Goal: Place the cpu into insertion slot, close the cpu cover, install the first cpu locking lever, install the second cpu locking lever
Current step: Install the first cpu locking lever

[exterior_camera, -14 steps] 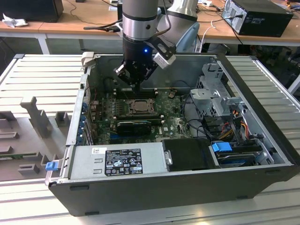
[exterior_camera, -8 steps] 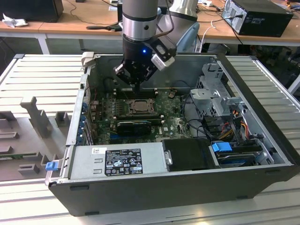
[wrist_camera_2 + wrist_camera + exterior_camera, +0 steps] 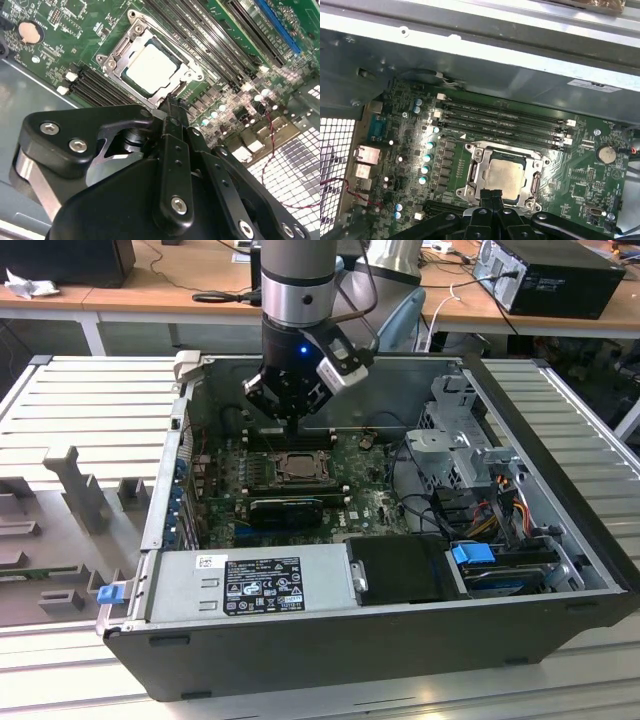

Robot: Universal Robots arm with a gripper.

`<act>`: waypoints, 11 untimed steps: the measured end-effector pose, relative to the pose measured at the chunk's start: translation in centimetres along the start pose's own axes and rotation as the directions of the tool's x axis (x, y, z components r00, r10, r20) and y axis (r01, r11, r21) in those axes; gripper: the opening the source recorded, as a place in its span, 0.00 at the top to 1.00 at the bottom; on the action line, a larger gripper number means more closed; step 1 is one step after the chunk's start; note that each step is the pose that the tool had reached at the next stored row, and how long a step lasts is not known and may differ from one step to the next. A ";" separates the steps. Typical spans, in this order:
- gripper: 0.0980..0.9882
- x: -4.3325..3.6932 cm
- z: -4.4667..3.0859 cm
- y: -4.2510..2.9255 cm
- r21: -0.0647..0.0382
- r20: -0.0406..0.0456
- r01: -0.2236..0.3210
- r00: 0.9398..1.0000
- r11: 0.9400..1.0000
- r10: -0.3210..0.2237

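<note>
Cpu [image 3: 506, 175]: seated in insertion slot [image 3: 272, 468], cpu cover [image 3: 476, 167] lowered to frame it. My pincer [image 3: 492, 195]: fingers shut together, empty, tips at cover's edge, probably for pressing.

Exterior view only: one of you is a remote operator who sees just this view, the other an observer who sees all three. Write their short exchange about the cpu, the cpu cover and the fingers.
Operator: From here the arm blocks only a little of the board. Is the cpu under its cover?
Observer: Yes. In the second wrist view the cpu cover lies flat as a frame around the cpu, whose silver face shows through the opening.
Operator: Are the fingers holding anything?
Observer: In the first wrist view the fingers are pressed together with nothing visible between them, their tips at the cover's edge.
</note>
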State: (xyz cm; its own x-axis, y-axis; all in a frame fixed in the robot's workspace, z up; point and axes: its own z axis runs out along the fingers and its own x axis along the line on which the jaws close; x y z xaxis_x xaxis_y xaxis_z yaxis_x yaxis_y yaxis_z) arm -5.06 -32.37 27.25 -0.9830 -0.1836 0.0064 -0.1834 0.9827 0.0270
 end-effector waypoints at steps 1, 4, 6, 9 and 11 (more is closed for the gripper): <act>0.99 0.00 0.00 0.00 0.000 0.000 0.000 1.000 1.000 0.000; 0.99 0.00 0.00 0.00 0.000 0.000 -0.001 1.000 1.000 0.001; 0.99 0.00 0.00 0.00 0.000 0.000 -0.001 1.000 1.000 0.001; 0.99 0.00 0.00 0.00 0.000 0.000 -0.001 1.000 1.000 0.001; 0.99 0.00 0.00 0.00 0.000 0.000 -0.001 1.000 1.000 0.001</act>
State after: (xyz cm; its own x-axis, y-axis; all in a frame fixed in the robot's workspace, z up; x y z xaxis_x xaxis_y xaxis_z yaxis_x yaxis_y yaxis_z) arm -5.06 -32.37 27.25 -0.9832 -0.1823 0.0064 -0.1821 0.9829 0.0271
